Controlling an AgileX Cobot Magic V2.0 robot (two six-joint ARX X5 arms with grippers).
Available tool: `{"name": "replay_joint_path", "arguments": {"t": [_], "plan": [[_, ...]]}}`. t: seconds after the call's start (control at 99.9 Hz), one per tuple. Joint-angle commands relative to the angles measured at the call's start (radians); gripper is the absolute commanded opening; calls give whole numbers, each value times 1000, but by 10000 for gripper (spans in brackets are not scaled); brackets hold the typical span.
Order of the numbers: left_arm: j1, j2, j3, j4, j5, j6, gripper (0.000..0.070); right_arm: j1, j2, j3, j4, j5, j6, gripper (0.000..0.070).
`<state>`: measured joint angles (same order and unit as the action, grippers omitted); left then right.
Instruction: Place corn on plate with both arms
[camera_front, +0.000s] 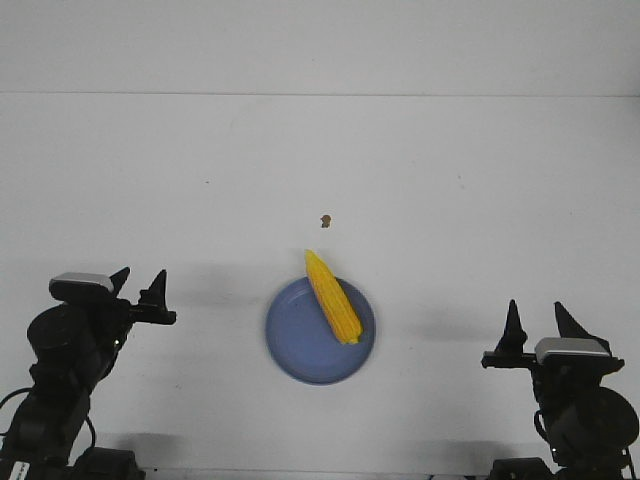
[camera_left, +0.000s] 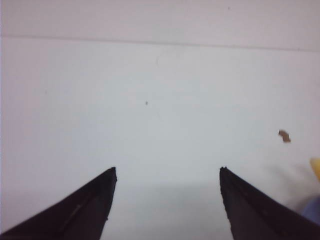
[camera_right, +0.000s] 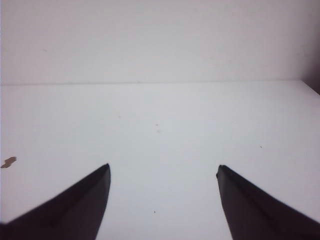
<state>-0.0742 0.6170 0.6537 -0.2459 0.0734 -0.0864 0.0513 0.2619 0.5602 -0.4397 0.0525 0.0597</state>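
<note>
The yellow corn (camera_front: 332, 297) lies on the periwinkle-blue plate (camera_front: 295, 345) near the table's front middle, its pointed tip reaching over the plate's far rim. My left gripper (camera_front: 140, 279) is open and empty, well left of the plate. My right gripper (camera_front: 540, 315) is open and empty, well right of the plate. In the left wrist view the open gripper (camera_left: 167, 170) faces bare table, with a sliver of corn (camera_left: 315, 167) and plate (camera_left: 313, 210) at the edge. The right wrist view shows the open gripper (camera_right: 162, 167) over bare table.
A tiny brown speck (camera_front: 324, 220) lies on the white table beyond the plate; it also shows in the left wrist view (camera_left: 284, 135) and the right wrist view (camera_right: 8, 161). The table's far edge meets a white wall.
</note>
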Motion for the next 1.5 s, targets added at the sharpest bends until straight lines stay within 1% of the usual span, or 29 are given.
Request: {"name": "replay_joint_path", "arguments": {"t": [0.0, 0.05, 0.08, 0.12, 0.14, 0.18, 0.23, 0.27, 0.28, 0.3, 0.32, 1.261, 1.341, 1.391, 1.491], "plan": [[2, -34, -16, 5, -3, -11, 418, 0, -23, 2, 14, -3, -13, 446], [2, -66, -31, 4, -4, -17, 418, 0, -40, 2, 24, 0, -13, 437], [2, -83, -35, 4, -6, -19, 416, 0, -45, 2, 28, 0, -13, 417], [2, -101, -36, 4, -21, -21, 407, 0, -47, 2, 29, 1, -14, 363], [2, -109, -36, 6, -28, -21, 387, 0, -47, 2, 28, 1, -18, 326], [2, -124, -36, 7, -35, -20, 300, 0, -45, 2, 27, 0, -28, 236], [2, -141, -36, 6, -37, -20, 142, 0, -43, 2, 28, 0, -39, 118], [2, -151, -36, 5, -37, -20, 14, 0, -43, 2, 29, 0, -39, 38], [2, -154, -36, 5, -37, -20, 0, 0, -43, 2, 30, 0, -39, 23], [2, -157, -36, 4, -38, -20, 1, 0, -43, 2, 32, 1, -39, 6], [2, -161, -36, 3, -38, -20, 10, 0, -43, 2, 33, 1, -39, 7], [2, -183, -35, 8, -38, -18, 12, 0, -45, 3, 36, 7, -37, 7], [2, -188, -37, 11, -38, -5, 12, 0, -45, 3, 36, 8, -37, 7], [3, -194, -43, 25, -50, 30, 12, 0, -45, 3, 36, 7, -37, 7], [2, -217, -87, 92, -52, 37, 12, 0, -45, 3, 36, 8, -37, 7]]}}
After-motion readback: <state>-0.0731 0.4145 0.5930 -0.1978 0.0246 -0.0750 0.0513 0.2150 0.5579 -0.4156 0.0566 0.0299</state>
